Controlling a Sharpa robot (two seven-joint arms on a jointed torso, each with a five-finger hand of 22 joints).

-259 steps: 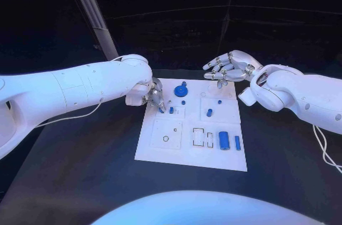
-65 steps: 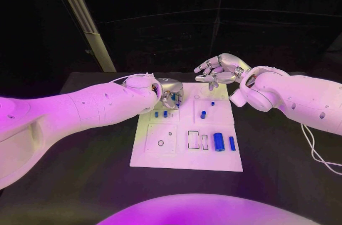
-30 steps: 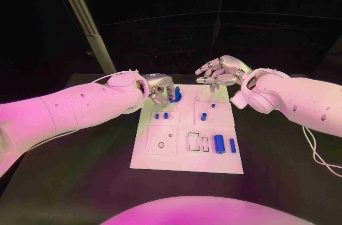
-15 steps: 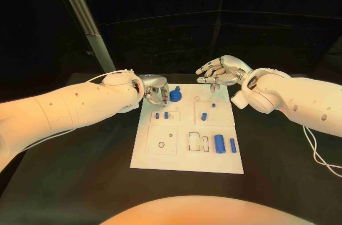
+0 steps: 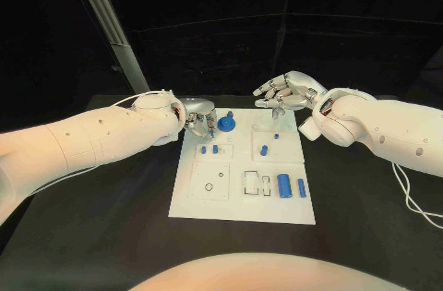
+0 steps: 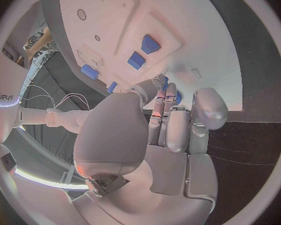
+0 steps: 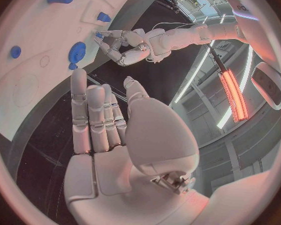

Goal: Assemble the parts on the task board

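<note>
I've got the task board [image 5: 242, 204] sitting mid-table on the black table [image 5: 111, 227], long axis running from 6 to 12 o'clock.

Left hand [image 5: 201, 121] is at the board's 11 o'clock corner, fingers curled downward over the board's edge, tips just beside the blue round part with a knob [image 5: 227, 123]. From the head view I can't tell if it touches that part. The left wrist view has the left hand's fingers [image 6: 172, 120] drawn close together, pointing at the board, with a sliver of blue right at the tips; whether anything is pinched there, I cannot tell.

Right hand [image 5: 288, 94] hovers past the board's 12 o'clock edge, toward 1 o'clock, fingers loosely bent and apart, holding nothing. The right wrist view confirms it: fingers [image 7: 93, 120] extended side by side, an empty palm, clear of the board.

On the board: 2 small blue pegs [image 5: 209, 149] stand side by side at about 10 o'clock, a short blue peg [image 5: 264, 151] near centre, a tiny one [image 5: 276, 137] just beyond it toward 12. At 4 o'clock a large blue cylinder [image 5: 284, 184] lies beside a slim blue bar [image 5: 301, 188], with 2 rectangular slots [image 5: 257, 183] next to them toward 9.
</note>
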